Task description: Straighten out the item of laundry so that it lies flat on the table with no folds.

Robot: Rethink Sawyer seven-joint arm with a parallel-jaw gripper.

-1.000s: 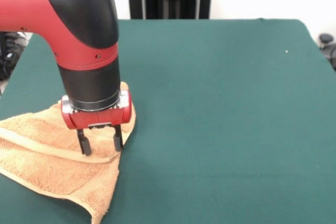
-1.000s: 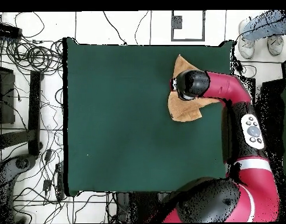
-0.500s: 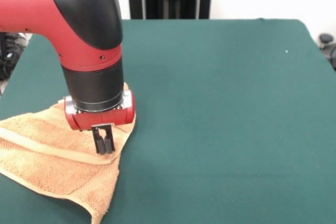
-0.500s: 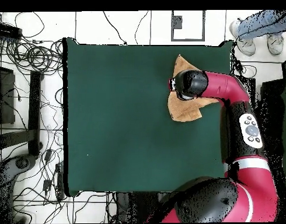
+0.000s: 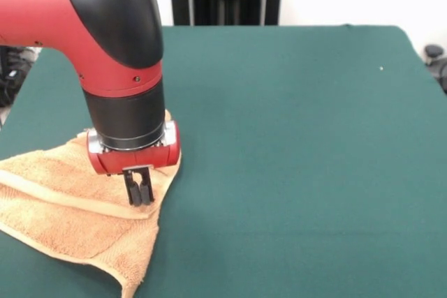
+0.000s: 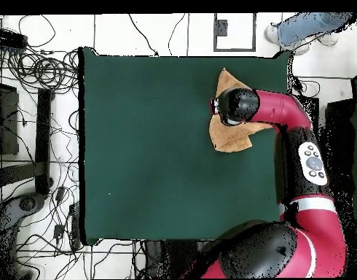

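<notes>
one gripper (image 5: 139,197) stood over the rumpled towel (image 5: 66,218) near the green table (image 5: 300,144) edge, its fingers pinched together on the cloth.

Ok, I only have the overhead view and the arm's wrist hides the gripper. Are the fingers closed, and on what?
Observer: Yes. In the front view the gripper is shut, its tips pressed together on the tan towel, near the towel's edge beside the bare green table.
Operator: Is the towel flat there?
Observer: No. A corner is folded over; the front view shows a woven border band running slantwise across the top layer.
Operator: Has it lifted any cloth?
Observer: Not visibly. The towel lies on the table around the fingertips, with no raised peak.
</notes>
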